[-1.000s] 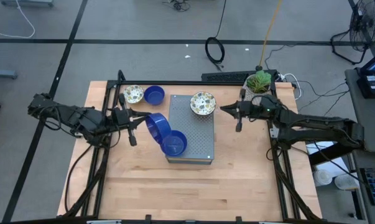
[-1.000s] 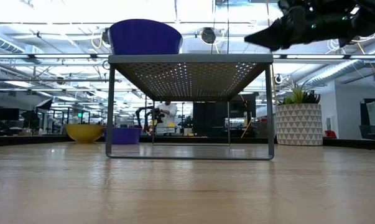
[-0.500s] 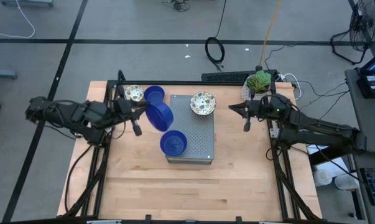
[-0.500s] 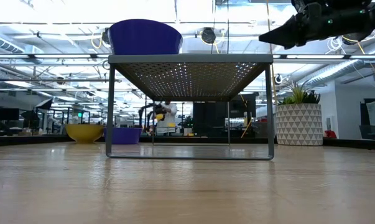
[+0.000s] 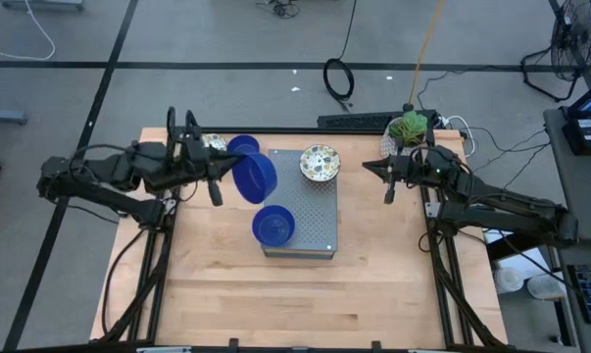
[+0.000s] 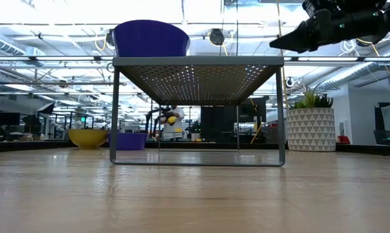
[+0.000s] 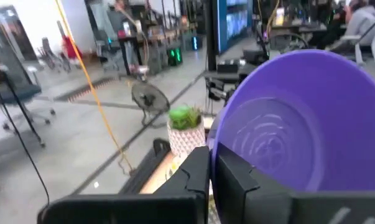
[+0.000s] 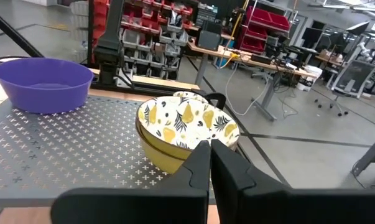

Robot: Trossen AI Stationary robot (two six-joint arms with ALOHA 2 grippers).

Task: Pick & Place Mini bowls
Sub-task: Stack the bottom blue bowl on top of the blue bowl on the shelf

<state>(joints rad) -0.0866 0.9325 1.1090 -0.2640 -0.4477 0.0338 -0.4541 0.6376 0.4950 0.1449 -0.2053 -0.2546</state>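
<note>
My left gripper [image 5: 228,178] is shut on a glossy blue mini bowl [image 5: 255,176], held on its side above the rack's left edge; it also shows in the left wrist view [image 7: 293,130]. A second blue bowl [image 5: 273,225] stands on the grey perforated rack [image 5: 310,211]. A cream bowl with a speckled pattern [image 5: 320,163] stands at the rack's far side; in the right wrist view [image 8: 184,134] it looks stacked on another. A blue bowl [image 5: 241,145] and a cream bowl [image 5: 213,143] sit on the table behind my left gripper. My right gripper [image 5: 369,168] is shut and empty, right of the rack. My left gripper holds the blue bowl by its rim [image 7: 213,149], one finger inside the bowl and one outside. The fingers come level from the table's left side. The bowl is lifted clear and tipped on its side, its opening turned toward the left arm.
A white patterned pot with a green plant [image 5: 408,128] stands at the table's far right corner, behind my right gripper. The rack stands on thin legs [image 6: 115,116] mid-table. The wooden table [image 5: 275,294] is bare toward its near edge.
My left gripper has risen and gone toward the table's far edge with the blue bowl, which has stayed tipped on its side and now hangs by the rack's far left corner. My right gripper has drawn back from the rack toward the table's right edge.
</note>
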